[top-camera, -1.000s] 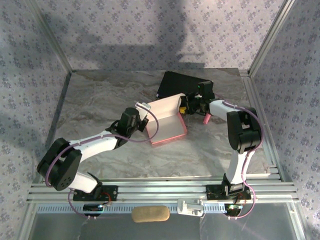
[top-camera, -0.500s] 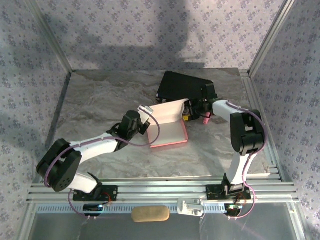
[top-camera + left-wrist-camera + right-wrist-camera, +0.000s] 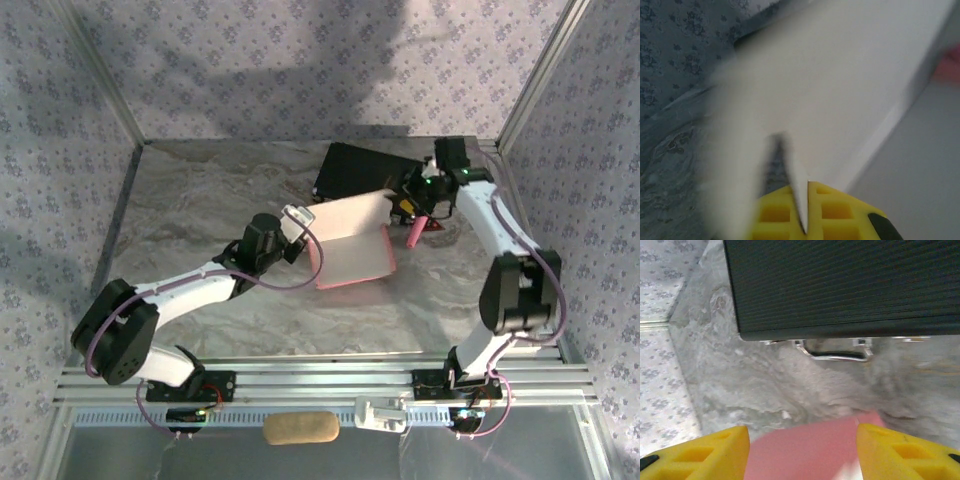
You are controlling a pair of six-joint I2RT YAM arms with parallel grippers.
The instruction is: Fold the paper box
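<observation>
Left of centre, the left gripper [image 3: 303, 217] is pinched shut on a thin wall of the salmon-pink card paper box [image 3: 352, 245]. The box sits mid-frame and looks half formed: the back wall is raised, and the closing is still to do. Further right, the right gripper [image 3: 408, 203] hangs with jaws apart at the box's far corner. Compared with a second ago, the box lies further right and the right arm has swung outward.

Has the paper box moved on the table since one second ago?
Yes. The paper box slid a little to the right, judged against the black case, which stayed put.
</observation>
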